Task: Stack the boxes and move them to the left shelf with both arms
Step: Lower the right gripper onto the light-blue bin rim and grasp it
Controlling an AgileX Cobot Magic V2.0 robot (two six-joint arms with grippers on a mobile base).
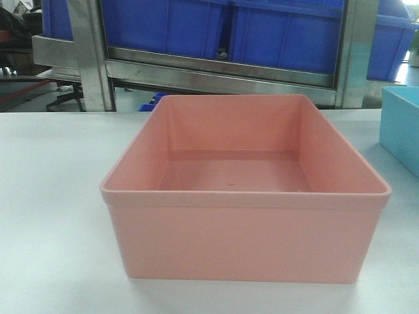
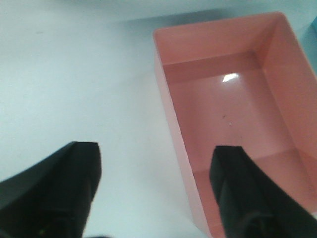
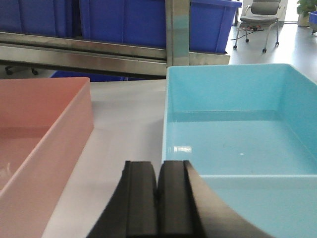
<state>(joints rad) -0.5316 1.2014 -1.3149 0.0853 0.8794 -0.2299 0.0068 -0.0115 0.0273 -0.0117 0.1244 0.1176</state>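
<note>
A salmon pink box (image 1: 242, 242) stands open-topped and empty in the middle of the white table. A light sky blue box (image 1: 402, 127) sits to its right, apart from it by a strip of table. In the left wrist view my left gripper (image 2: 156, 166) is open and still well above the height of the pink box, with neither finger (image 2: 59, 188) inside the box. My right gripper (image 3: 158, 173) is shut with nothing between its pads, at the near left corner of the blue box (image 3: 237, 144). The left shelf is out of view.
Behind the table (image 1: 52, 196) runs a stainless-steel rack (image 1: 222, 72) loaded with large dark blue crates (image 1: 281, 33). An office chair (image 3: 262, 15) stands on the floor far off to the right. The pink box (image 3: 34, 129) lies left of the right gripper.
</note>
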